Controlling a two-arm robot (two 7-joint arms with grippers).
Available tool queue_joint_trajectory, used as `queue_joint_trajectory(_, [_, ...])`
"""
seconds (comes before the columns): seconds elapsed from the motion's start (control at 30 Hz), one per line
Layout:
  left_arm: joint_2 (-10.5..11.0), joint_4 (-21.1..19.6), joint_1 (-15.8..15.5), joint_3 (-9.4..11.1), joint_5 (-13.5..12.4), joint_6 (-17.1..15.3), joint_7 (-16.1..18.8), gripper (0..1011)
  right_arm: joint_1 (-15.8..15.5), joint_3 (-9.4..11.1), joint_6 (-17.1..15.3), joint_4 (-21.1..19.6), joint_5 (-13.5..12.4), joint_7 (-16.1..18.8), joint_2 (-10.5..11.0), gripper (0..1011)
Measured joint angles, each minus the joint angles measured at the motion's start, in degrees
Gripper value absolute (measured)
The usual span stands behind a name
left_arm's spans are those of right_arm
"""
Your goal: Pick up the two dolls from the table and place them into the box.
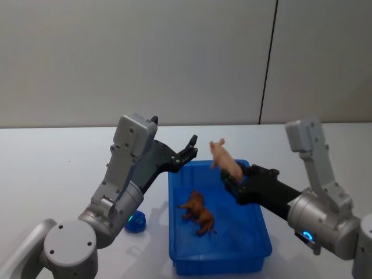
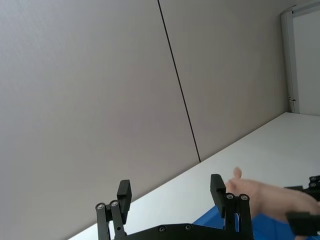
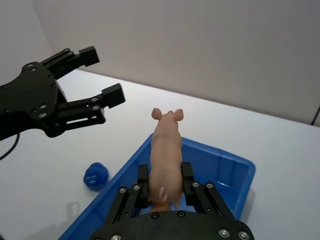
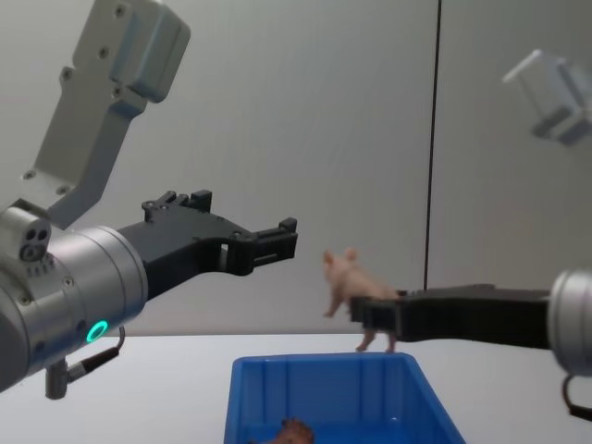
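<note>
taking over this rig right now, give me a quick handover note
Right end effector: shut on the pink doll, held in the air over the far part of the box, not yet released.
Left end effector: open, empty, raised near the box's far left corner.
Brown doll: lying inside the box.
Done: one doll in.
Left: lower the pink doll into the box and let go.
A small blue object sits on the table left of the box.

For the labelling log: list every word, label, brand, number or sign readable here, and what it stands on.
None readable. No lettering shows on the blue box, the pink doll, the brown doll, the left gripper, the right gripper or the white table.
</note>
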State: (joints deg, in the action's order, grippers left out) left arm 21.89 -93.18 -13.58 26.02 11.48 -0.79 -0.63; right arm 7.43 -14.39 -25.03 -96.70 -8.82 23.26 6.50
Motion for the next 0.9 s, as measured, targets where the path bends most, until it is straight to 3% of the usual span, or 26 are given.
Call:
queue_joint_trajectory(0.37, [0.00,0.00,0.00,0.00,0.00,0.00,0.00,1001,3.51,-1.72,-6.15,2.86,2.86,0.71,-2.04,372])
queue_joint_trajectory(0.6, [0.00,0.00,0.00,0.00,0.00,0.00,0.00,1001,4.98,-2.46,-7.89,4.50,4.44,-0.09,-3.04,550])
queue_joint_trajectory(0.63, [0.00,0.00,0.00,0.00,0.00,0.00,0.00,1001,5.08,-2.51,-8.02,4.61,4.56,-0.15,-3.11,621])
queue_joint_trajectory(0.77, [0.00,0.00,0.00,0.00,0.00,0.00,0.00,1001,5.53,-2.76,-8.53,5.09,5.04,-0.41,-3.40,741])
queue_joint_trajectory(0.83, [0.00,0.00,0.00,0.00,0.00,0.00,0.00,1001,5.66,-2.83,-8.67,5.23,5.19,-0.48,-3.49,752])
queue_joint_trajectory(0.9, [0.00,0.00,0.00,0.00,0.00,0.00,0.00,1001,5.81,-2.91,-8.87,5.41,5.37,-0.55,-3.58,850])
